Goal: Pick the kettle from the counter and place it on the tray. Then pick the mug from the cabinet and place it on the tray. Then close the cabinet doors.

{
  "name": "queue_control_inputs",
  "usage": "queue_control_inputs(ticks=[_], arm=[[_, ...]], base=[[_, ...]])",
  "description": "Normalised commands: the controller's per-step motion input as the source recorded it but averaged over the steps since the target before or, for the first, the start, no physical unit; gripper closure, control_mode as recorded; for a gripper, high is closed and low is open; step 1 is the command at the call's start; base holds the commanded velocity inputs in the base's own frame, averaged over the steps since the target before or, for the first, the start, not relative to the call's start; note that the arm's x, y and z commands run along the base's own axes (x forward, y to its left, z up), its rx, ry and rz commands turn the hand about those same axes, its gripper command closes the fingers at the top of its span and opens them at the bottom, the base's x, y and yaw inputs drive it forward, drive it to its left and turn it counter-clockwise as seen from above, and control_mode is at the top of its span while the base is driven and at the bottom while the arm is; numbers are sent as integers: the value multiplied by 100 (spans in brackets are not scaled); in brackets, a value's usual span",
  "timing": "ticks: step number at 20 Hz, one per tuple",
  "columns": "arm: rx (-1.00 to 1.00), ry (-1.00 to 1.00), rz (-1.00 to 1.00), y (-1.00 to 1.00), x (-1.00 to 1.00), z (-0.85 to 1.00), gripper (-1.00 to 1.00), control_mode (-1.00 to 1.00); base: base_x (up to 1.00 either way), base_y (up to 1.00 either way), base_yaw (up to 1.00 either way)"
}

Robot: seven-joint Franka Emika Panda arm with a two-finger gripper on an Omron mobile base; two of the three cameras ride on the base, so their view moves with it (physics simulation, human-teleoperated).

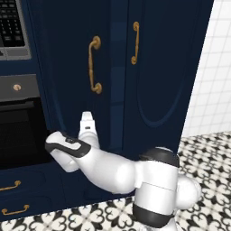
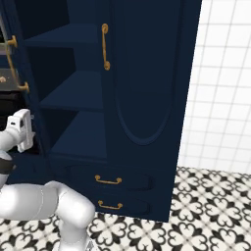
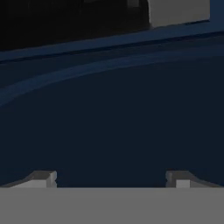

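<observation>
Evidently the work stands at the last step, closing the cabinet doors. The gripper [image 3: 111,177] has its jaws spread about as wide as they go, and nothing is held between the finger tips.

Finding one: the right door [image 1: 162,67] lies flush with the cabinet [image 2: 147,186] front. The left door [image 1: 67,67] stands swung out, and the right base view shows the inner shelves [image 2: 73,93] through the gap it leaves.

Finding two: the left door lies straight ahead of the jaws. The hand view looks square onto its navy outer face with the curved moulding running across, very near. Whether the finger tips already touch the panel cannot be told from any view.

Finding three: the door's long axis is upright and it turns about its far, oven-side edge. In the left base view the hand sits low on the panel, below the brass handle [image 1: 94,65] and towards the free inner edge rather than the hinge.

Assessment: the coming move looks like a flat push along the jaws' own line, into the panel and towards the cabinet. Placement near the free edge favours an easy swing. The main risk is the open fingers sliding sideways off the moulding as the door angle changes.
</observation>
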Motion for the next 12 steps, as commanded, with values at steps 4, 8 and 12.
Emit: queue_control_inputs(ticks=[4,8,12], arm=[[-16,-2,-58,-19,-1,51,-100,-100],[-18,-5,-57,-18,1,52,-100,-100],[-18,-11,-48,-12,19,50,-100,-100]], base=[[0,0,0],[0,0,0],[0,0,0]])
